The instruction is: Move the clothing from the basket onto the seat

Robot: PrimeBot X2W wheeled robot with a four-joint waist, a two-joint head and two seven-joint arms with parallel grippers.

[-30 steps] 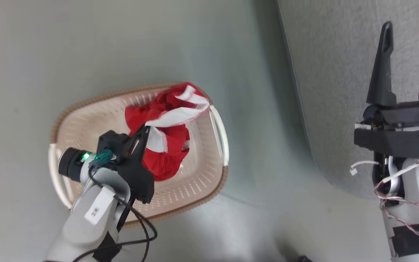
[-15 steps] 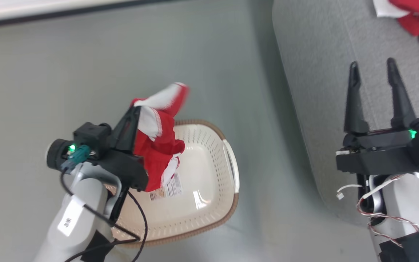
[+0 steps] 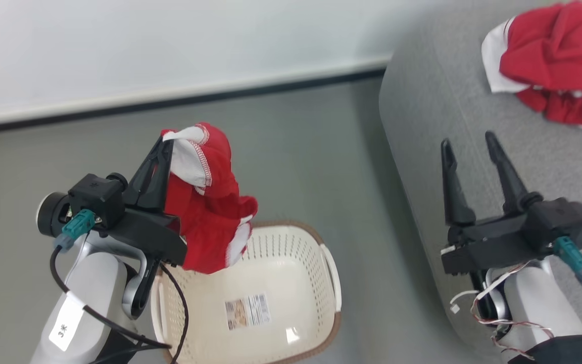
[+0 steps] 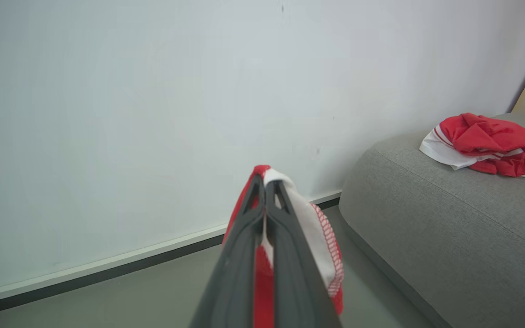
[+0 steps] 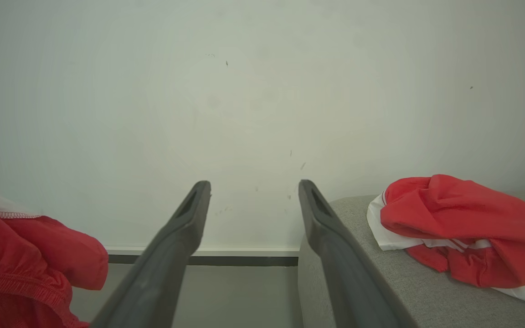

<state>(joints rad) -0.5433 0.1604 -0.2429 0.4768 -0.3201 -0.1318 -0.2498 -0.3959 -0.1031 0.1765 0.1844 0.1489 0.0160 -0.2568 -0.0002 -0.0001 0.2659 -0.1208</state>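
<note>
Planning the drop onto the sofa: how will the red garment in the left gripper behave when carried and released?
Probably floppy: the red garment droops in folds below the shut left gripper. Likely light: one edge pinch holds it. It should slump on the sofa like the other garment there.

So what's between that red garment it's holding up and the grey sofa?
Just bare floor, seen in the head view. The red garment hangs from the left end effector, and the sofa begins across that strip. The basket sits under the garment.
</note>
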